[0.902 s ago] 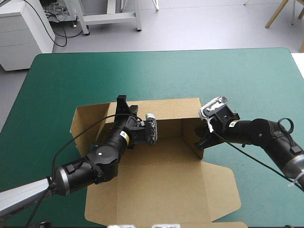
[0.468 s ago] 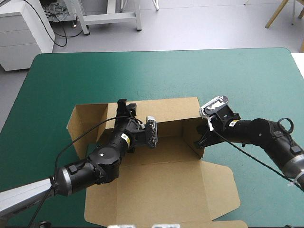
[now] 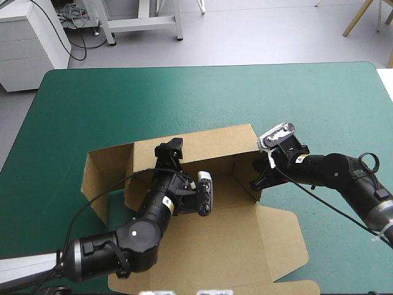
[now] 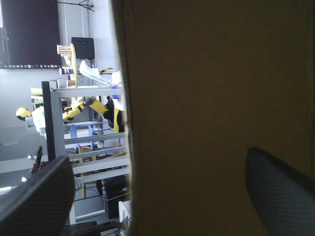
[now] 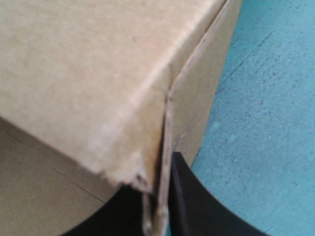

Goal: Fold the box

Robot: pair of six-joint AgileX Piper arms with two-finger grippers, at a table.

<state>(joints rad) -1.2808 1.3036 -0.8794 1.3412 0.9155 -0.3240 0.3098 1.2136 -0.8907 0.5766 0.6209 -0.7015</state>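
Observation:
The brown box [image 3: 215, 246] lies at the middle of the table, its far and side walls raised and its lid flat toward the near edge. My left gripper [image 3: 169, 149] sits at the top of the far wall. In the left wrist view the left gripper [image 4: 157, 196] is open, its fingers [image 4: 34, 196] wide apart, with a dark brown board [image 4: 211, 98] standing upright between them. My right gripper [image 3: 258, 181] is at the box's right wall. In the right wrist view the right gripper [image 5: 157, 206] is shut on the wall's board edge at the box corner [image 5: 98, 73].
The teal-green cover [image 3: 202, 98] stretches bare from the box to the far edge. A left side flap [image 3: 104, 178] leans outward toward the table's left edge. The lid reaches nearly to the near edge.
My left gripper has opened and let go of the far wall, and its arm has moved nearer and to the right. The box's left flap swung outward. The right gripper stays shut on the wall.

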